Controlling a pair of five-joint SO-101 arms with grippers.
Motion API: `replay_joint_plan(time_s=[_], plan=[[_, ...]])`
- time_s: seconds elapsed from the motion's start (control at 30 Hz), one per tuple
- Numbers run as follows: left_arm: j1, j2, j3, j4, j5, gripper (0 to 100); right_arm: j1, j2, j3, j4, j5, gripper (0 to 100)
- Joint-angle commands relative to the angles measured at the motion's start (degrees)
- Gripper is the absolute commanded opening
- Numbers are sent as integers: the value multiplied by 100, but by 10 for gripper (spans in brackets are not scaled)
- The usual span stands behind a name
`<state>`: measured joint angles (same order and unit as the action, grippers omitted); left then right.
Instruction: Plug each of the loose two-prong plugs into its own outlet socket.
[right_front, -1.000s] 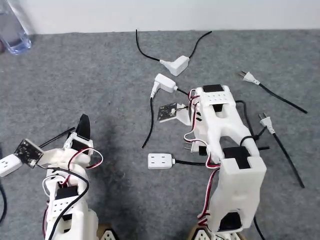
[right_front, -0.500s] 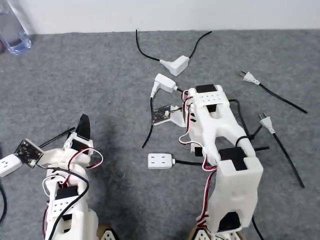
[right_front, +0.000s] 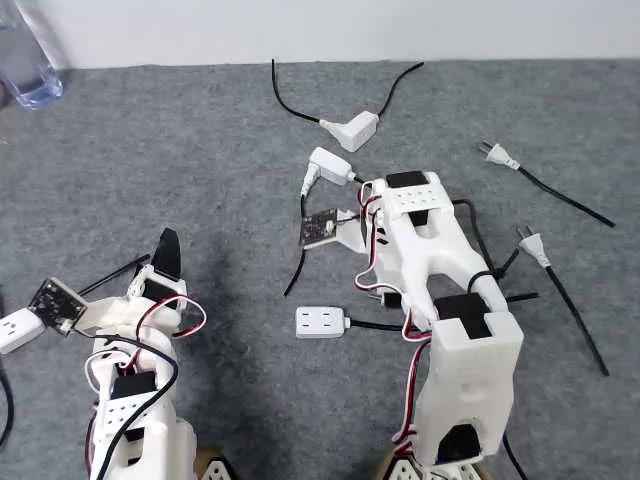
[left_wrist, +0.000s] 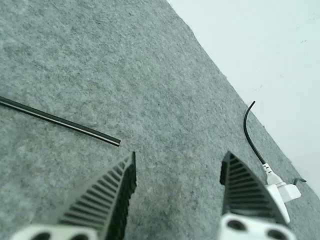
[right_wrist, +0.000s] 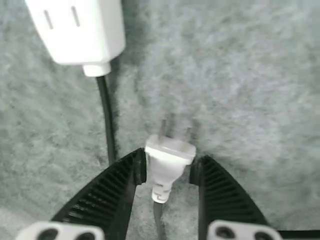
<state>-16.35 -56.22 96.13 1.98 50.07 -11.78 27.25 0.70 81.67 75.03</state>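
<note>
Our right fingers (right_wrist: 115, 195) are closing on a white plug (right_wrist: 169, 155), one finger on each side of its body. Its two prongs stick out ahead, low over the grey desk (right_front: 200, 150). A white outlet (right_wrist: 80, 30) lies near, ahead and off to one side of the prongs and not touching them. Its slots face up, and its black cord (right_wrist: 106, 115) runs back past one finger. From above, a second outlet (right_front: 330, 166) sits just beyond the right arm (right_front: 440, 260), and a third outlet (right_front: 352, 129) lies a little farther out. To that arm's right, a far plug (right_front: 497, 153) and a near plug (right_front: 532, 243) lie loose on black cords, well apart from every outlet. Our left fingers (left_wrist: 107, 200) are partly open with nothing between them, above bare desk with a thin black cable (left_wrist: 60, 120) lying ahead.
</note>
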Motion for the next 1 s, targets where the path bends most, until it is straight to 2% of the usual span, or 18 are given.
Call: replay_joint_plan(time_s=[0.0, 0.07, 0.13, 0.53, 0.63, 0.73, 0.97], plan=[[26, -53, -57, -9, 0, 261, -75, 4, 202, -593, -79, 162], [26, -53, -66, -9, 0, 261, -75, -13, 422, -875, -70, 111], [26, -53, -66, -9, 0, 261, -75, -57, 492, -954, -88, 9], [123, -53, -75, -9, 0, 261, -66, -136, 484, -945, -105, 7], [440, -53, -48, -9, 0, 261, -110, -558, 492, -919, -484, 7], [800, -53, -75, -9, 0, 261, -321, -1138, 492, -409, -554, 7], [2523, -44, -40, -536, 0, 261, -1077, -2193, 484, 585, -668, 7]])
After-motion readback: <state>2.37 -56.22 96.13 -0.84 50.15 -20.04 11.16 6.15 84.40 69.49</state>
